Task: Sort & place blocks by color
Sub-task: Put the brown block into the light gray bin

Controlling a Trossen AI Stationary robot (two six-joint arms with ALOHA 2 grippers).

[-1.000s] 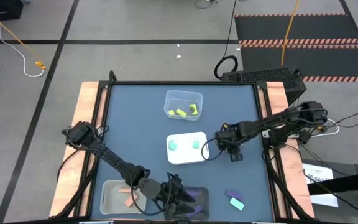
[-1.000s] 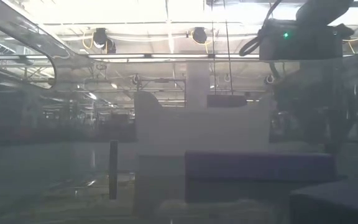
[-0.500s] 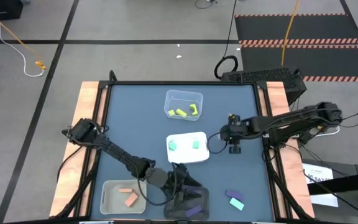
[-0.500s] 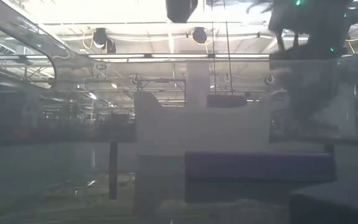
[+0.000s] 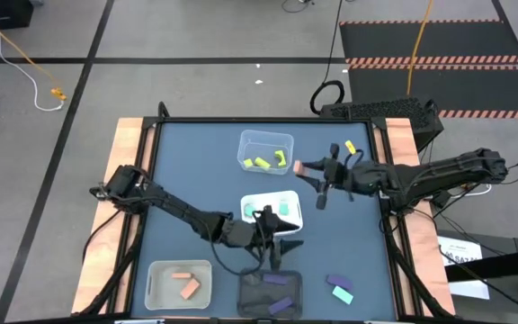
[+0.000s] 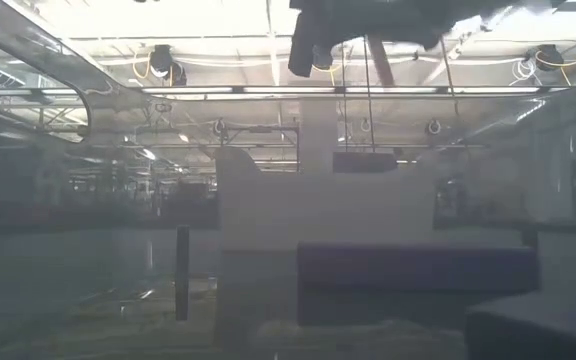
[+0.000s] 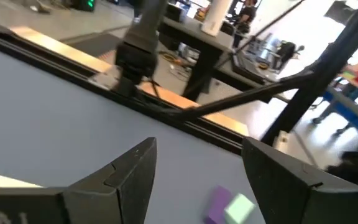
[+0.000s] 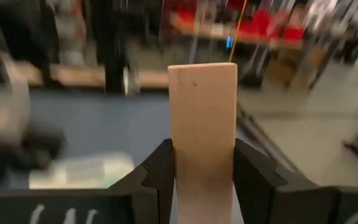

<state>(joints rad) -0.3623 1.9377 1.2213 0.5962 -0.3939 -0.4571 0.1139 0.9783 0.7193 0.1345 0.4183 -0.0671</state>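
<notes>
My right gripper (image 5: 307, 169) is up over the table just right of the clear tray (image 5: 265, 151), which holds yellow-green blocks, and is shut on a salmon-orange bar block (image 5: 298, 167). My left gripper (image 5: 279, 250) is open and empty between the white tray (image 5: 272, 216), which holds teal blocks, and the black tray (image 5: 271, 292), which holds purple blocks. A light grey tray (image 5: 180, 283) holds salmon blocks. One purple block (image 5: 338, 282) and one teal block (image 5: 343, 293) lie loose on the table, and the purple one (image 7: 219, 200) also shows in the left wrist view. My right gripper pinches the salmon bar (image 8: 202, 124) between its two fingers (image 8: 157, 171) at the bar's lower end. The bar lies along the fingers and sticks out past their tips. The fingers point roughly level toward the table's left, and the bar is lifted clear.
The blue table top is ringed by a black frame (image 5: 129, 162). The four trays sit down the middle and along the near edge. Bare table lies at the far left and between the white tray and the right edge.
My right gripper has risen from beside the white tray's right side and moved toward the far edge and the left, turning its fingers leftward with the salmon bar in them. My left gripper has moved from over the black tray toward the white tray.
</notes>
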